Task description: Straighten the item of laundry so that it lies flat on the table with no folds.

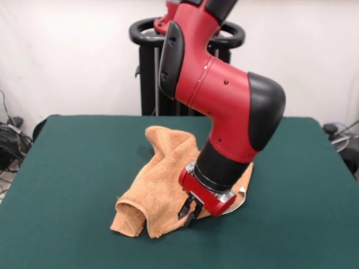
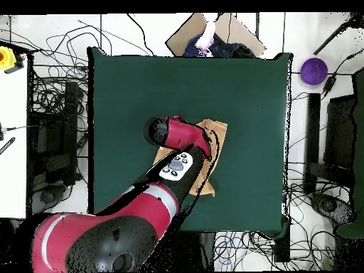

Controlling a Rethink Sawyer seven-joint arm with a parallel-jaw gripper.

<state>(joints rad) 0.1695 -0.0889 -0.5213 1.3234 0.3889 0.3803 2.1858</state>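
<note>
The table (image 1: 67,185), the largest thing shown, is rectangular and covered in a dark green, felt-like surface with a matt look. No brand, label or legible writing can be made out on it or on anything else in either view.

The arm (image 1: 224,95) is seen next in size: glossy red shells with rounded black joint caps, bent down over the middle of the table. In the overhead view, a grey oval panel (image 2: 177,164) with small dark buttons is seen on the arm; nothing on it can be read.

The towel (image 1: 162,179) lies near the middle of the table, partly under the arm. It is an orange-tan terry cloth with a nubby pile, bunched rather than flat: a ridge is raised along its middle, and the corner nearest the front camera is rolled into a loose tube. A small pale patch (image 1: 242,193) shows at the towel's edge just beside the arm's wrist; whether it is a tag cannot be told.

The gripper (image 1: 189,212) is the smallest item: black fingers below a red wrist plate, set low at the towel's near edge. The fingers are seen drawn close together against the cloth, but whether cloth is pinched between them cannot be told.
</note>
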